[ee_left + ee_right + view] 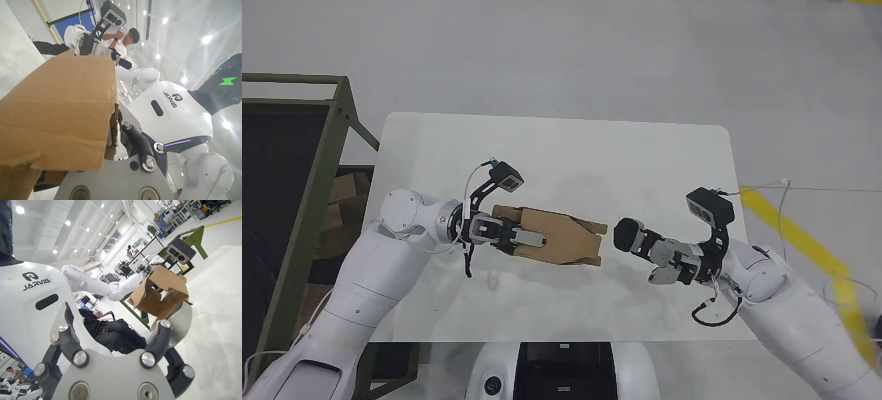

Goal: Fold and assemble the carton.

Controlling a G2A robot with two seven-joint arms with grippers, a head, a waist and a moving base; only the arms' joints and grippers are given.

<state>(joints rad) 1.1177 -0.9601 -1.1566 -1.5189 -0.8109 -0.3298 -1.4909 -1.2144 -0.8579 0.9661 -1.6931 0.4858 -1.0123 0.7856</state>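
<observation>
Over the middle of the table (pixel 642 160), one carton (pixel 562 240) is being held; it is lifted clear of the surface. One carton, two grippers and one green rack (pixel 292 79) are being counted.

The carton is brown cardboard. It is lying lengthwise between the two grippers and is partly opened into a tube, with ragged flaps splaying at the end turned away from the rack. The number of flaps is being left uncertain, since they are overlapping one another in the right wrist view. The carton's underside is being hidden from the top view. In the left wrist view its far wall is being blocked by its near wall.

The left gripper (pixel 525 239) is being held at the carton's rack-side end. Its fingers (pixel 533 240) are being clamped on the cardboard wall there, one lying across the carton's upper face. The finger under the wall is being covered by the cardboard. The left arm is being bent at the elbow, with the wrist brought in level toward the carton.

The right gripper (pixel 640 252) is being held just beside the carton's open end, apart from it, with its fingers (pixel 66 313) being spread wide. The right arm is being angled in from the side opposite the rack, its wrist pointing at the carton's opening.
</observation>
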